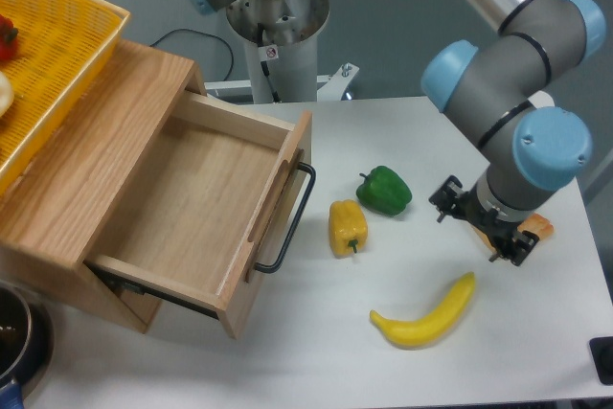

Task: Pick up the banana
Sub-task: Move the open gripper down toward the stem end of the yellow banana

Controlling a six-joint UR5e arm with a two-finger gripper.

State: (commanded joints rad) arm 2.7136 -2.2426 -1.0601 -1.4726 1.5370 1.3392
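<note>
Three pieces of produce on the white counter (402, 371). Far left: yellow basket (57, 55) atop a wooden cabinet, its drawer (192, 208) pulled open, black handle (287, 227) facing the produce. Right of the handle: yellow pepper (348, 227), then green pepper (385, 190) just behind it. Lower right of both lies the banana (427, 317), flat, curve bowed toward the near edge, one tip pointing up toward me. My fingers (484, 222) hang just above and right of that tip, holding nothing; they show on either side of the wrist and stand wide open. Judgement: banana is light, smooth-skinned, firm yet bruisable, and may roll. Best grip looks like the thick middle, across the narrow width, gentle squeeze. Ends taper and would likely slip.
</note>
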